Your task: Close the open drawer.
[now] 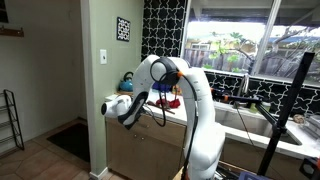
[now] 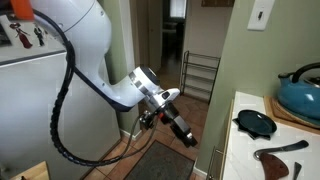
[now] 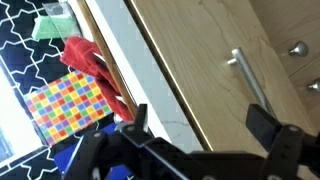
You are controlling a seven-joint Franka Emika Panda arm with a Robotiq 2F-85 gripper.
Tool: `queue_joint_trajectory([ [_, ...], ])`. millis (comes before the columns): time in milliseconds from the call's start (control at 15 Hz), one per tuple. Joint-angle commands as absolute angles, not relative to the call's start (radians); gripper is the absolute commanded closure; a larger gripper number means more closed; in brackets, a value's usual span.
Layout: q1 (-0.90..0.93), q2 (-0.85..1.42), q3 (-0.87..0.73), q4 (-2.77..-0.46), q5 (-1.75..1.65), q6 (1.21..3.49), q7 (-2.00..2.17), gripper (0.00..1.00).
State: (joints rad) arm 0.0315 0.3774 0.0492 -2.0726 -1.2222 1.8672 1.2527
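— Beside the cabinet, where does the gripper [image 3: 205, 128] sit?

— Just off the tan wooden front, in the wrist view. Its two dark fingers [image 3: 268, 126] are spread apart with nothing between them, and a metal bar handle [image 3: 250, 82] lies on the panel between them.

— And the drawer [image 3: 215, 60]?

— I take it to be that wide tan panel below the pale counter edge [image 3: 125, 55]. Whether it stands out from the cabinet, I cannot tell — the wrist view is too close and tilted. A red cloth [image 3: 95, 68] and a checkered mat [image 3: 65, 105] lie on the counter.

— What do the exterior views add?

— The arm [image 1: 185, 95] reaches down the cabinet side; the gripper [image 2: 182, 128] hangs low near the corner. A blue kettle [image 2: 302, 92] sits on top.

— So, progress?

— My guess: positioned at the front, the push still pending.
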Motion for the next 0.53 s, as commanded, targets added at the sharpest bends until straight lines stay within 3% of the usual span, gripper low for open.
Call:
queue_joint_trajectory([
  [0,0.045,0.315,0.056,-2.11,-1.083,1.827,1.303,0.0],
  [467,0.066,0.229,0.066,-2.139,-0.877,1.889,1.39,0.0],
])
